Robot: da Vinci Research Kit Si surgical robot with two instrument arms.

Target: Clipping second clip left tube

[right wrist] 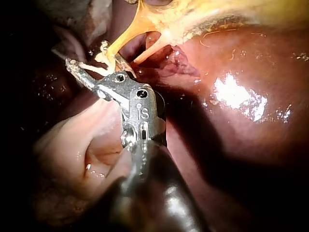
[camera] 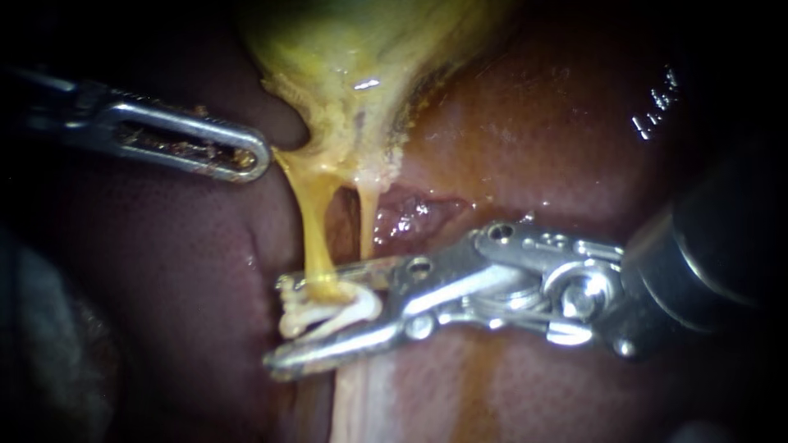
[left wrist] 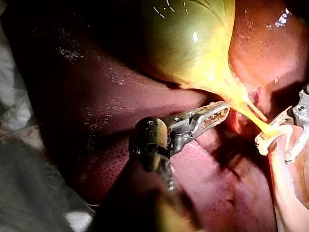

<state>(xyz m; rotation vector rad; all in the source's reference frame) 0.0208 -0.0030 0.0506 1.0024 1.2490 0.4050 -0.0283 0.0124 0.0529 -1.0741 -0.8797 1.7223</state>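
The yellow-green gallbladder [camera: 361,66] hangs over the dark red liver [camera: 164,271]. Two thin yellow tubes run down from its neck: the left tube [camera: 316,238] and a shorter right tube [camera: 367,226]. My right instrument [camera: 277,326] comes in from the right, its jaws on either side of the left tube's lower end, shut on a white clip [camera: 332,316] that wraps the tube. The right wrist view shows the same clip [right wrist: 99,60] in the jaws [right wrist: 91,67]. My left instrument [camera: 246,156] lies beside the gallbladder's neck, jaws shut and holding the edge of its tissue, as in its wrist view [left wrist: 217,113].
A pale band of tissue [camera: 361,402] runs down under the right instrument's jaws. A pink fold of tissue [right wrist: 82,145] lies beside the right instrument's shaft. Grey cloth [left wrist: 29,183] borders the liver behind the left instrument.
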